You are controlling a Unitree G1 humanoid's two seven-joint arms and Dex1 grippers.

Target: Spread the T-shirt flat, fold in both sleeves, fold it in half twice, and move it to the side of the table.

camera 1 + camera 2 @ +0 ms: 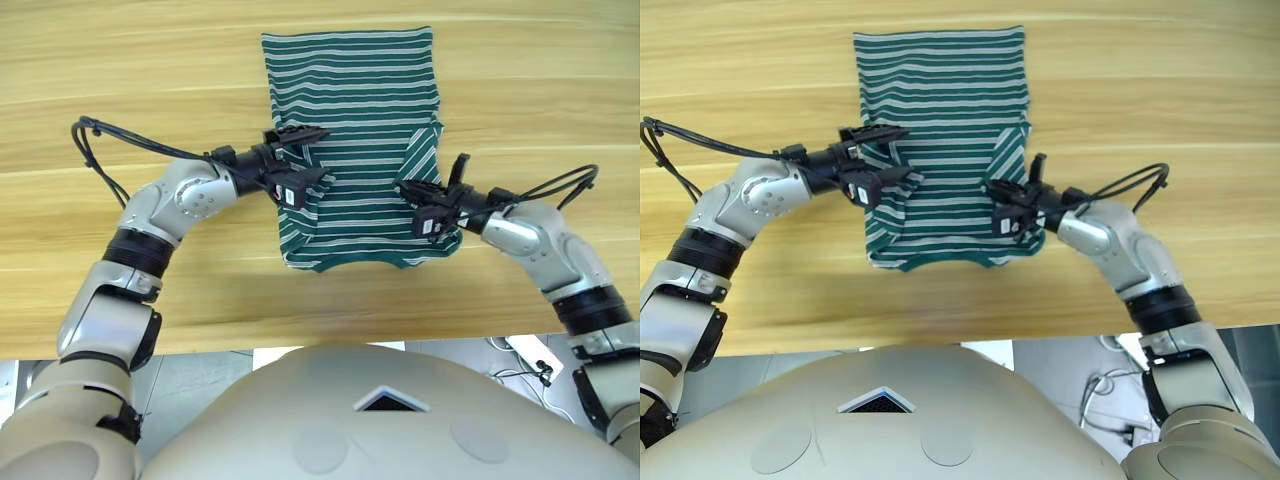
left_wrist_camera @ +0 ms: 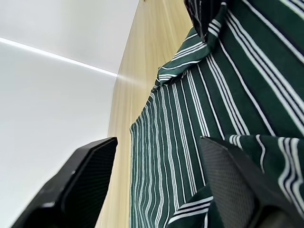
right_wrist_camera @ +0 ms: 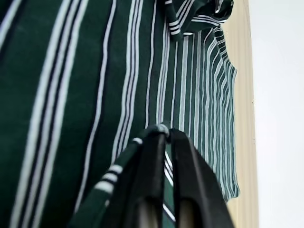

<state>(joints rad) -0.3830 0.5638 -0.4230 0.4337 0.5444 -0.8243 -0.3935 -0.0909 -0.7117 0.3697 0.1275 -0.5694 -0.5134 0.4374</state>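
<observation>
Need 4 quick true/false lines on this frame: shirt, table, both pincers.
1. The T-shirt lies on the wooden table. True.
2. The right pincer is open over bare wood. False: it is shut on a fold of the T-shirt.
3. The left pincer is open at the T-shirt's left edge. True.
4. The T-shirt is plain red. False: it is green with white stripes.

Grey floor [image 1: 200, 380] at the bottom of the head views. Loose black cables [image 1: 540, 372] lie on it at the right. Plain white wall [image 2: 47, 71] in the background of the wrist views.
</observation>
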